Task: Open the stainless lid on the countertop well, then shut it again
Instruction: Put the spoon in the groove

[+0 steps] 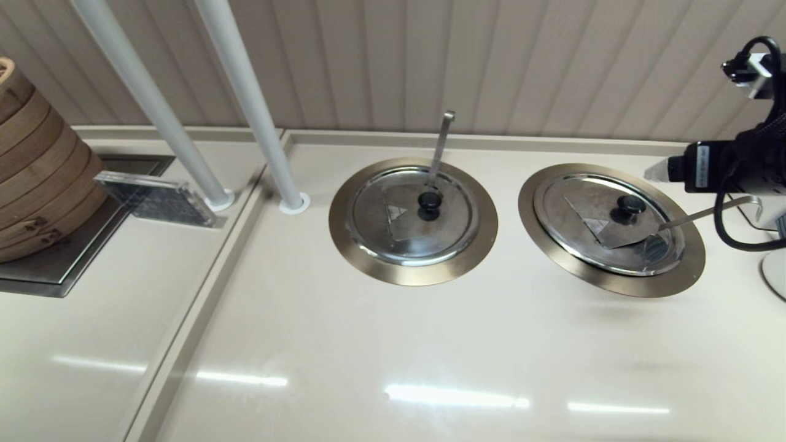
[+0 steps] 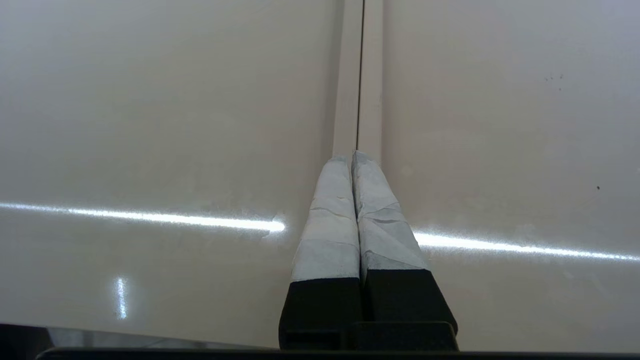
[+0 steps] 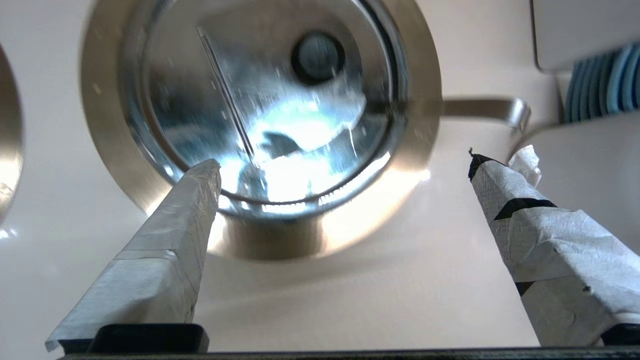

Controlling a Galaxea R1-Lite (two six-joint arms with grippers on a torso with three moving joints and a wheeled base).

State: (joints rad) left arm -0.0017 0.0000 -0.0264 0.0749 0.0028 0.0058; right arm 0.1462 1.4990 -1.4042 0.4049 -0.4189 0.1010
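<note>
The stainless lid (image 1: 608,221) lies shut on the right countertop well, inside its bronze-gold collar (image 1: 552,239). It has a black knob (image 1: 626,207) and a dark patch (image 1: 656,247) near its rim. My right arm (image 1: 706,166) hangs above the counter just right of that well. In the right wrist view my right gripper (image 3: 342,162) is open, and the lid (image 3: 270,110) with its knob (image 3: 317,57) lies ahead of the fingertips, apart from them. My left gripper (image 2: 354,157) is shut and empty over a seam in the counter, out of the head view.
A like lidded well (image 1: 412,215) sits to the left, a ladle handle (image 1: 441,144) poking out of it. Another handle (image 1: 706,213) juts from the right well. Two white poles (image 1: 252,104), a clear block (image 1: 156,197) and bamboo steamers (image 1: 37,166) stand left. Blue plates (image 3: 605,75) are stacked right.
</note>
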